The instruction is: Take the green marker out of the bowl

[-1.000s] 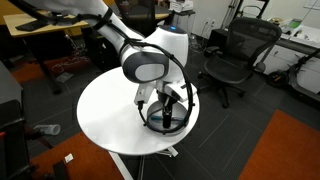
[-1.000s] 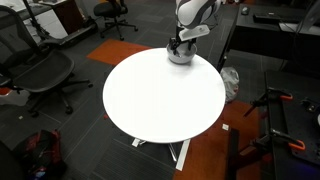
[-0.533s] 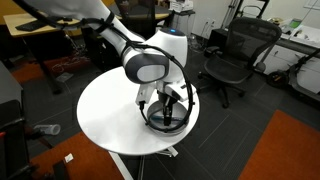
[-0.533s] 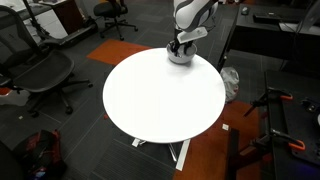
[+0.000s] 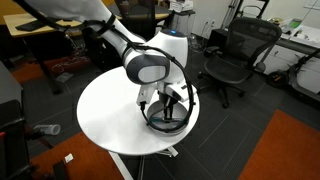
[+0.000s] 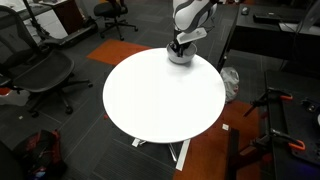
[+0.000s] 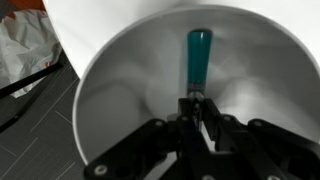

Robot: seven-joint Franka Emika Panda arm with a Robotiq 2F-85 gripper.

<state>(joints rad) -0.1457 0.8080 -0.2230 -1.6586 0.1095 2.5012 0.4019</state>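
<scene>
In the wrist view the green marker [image 7: 198, 58] lies inside the silvery bowl [image 7: 110, 95], its near end caught between the black fingers. My gripper [image 7: 195, 108] reaches down into the bowl and is shut on that end. In both exterior views the gripper [image 5: 166, 108] [image 6: 177, 46] sits low in the bowl [image 5: 166, 123] [image 6: 180, 57] near the edge of the white round table [image 5: 110, 115] [image 6: 160, 95]. The marker is partly visible beside the hand in the first of them.
Office chairs [image 5: 232, 60] [image 6: 40, 70] stand around the table. Desks and black equipment [image 6: 262, 45] line the room. A white plastic bag [image 7: 25, 45] lies on the floor beside the table, over grey and orange carpet [image 5: 285, 150].
The jaws have closed from open onto the marker's near end. The arm has barely moved and stays lowered in the bowl.
</scene>
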